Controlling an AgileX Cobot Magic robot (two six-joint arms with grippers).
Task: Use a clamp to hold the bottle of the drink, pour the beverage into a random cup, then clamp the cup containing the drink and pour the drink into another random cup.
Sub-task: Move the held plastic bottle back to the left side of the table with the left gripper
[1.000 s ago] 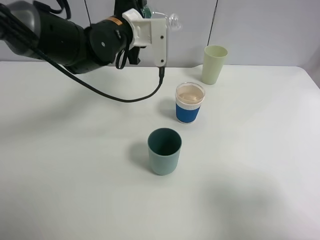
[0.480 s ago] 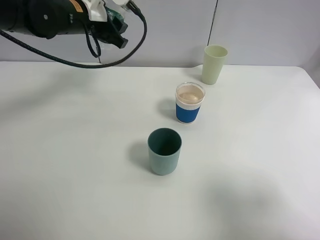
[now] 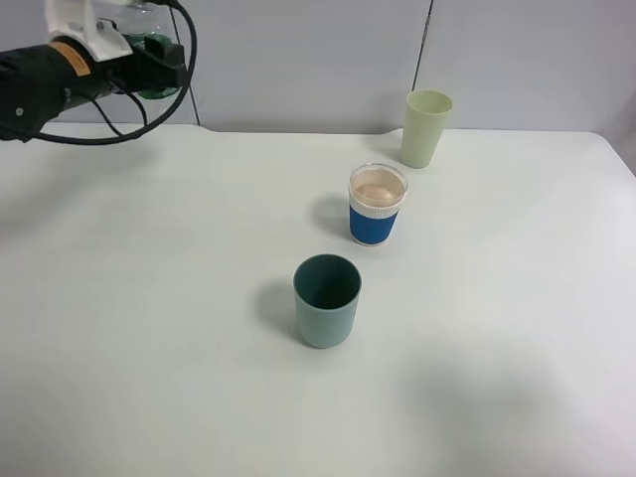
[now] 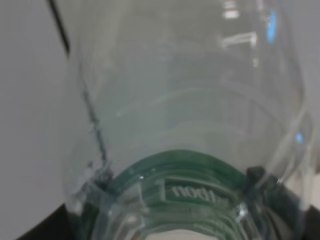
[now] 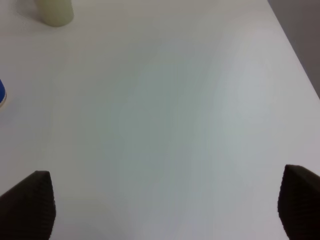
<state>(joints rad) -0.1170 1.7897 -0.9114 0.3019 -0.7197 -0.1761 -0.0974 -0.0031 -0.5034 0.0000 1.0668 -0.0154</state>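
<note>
White table sitting against grey wall. Left gripper pinching bottle, now pulling back far left, away from blue cup. Right gripper hanging spread, empty.

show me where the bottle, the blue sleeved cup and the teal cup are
bottle (image 4: 190, 100), left wrist view, on its clear wall
blue-sleeved cup (image 3: 374, 227), exterior high view, on the blue sleeve
teal cup (image 3: 326, 320), exterior high view, on its outer wall
</note>
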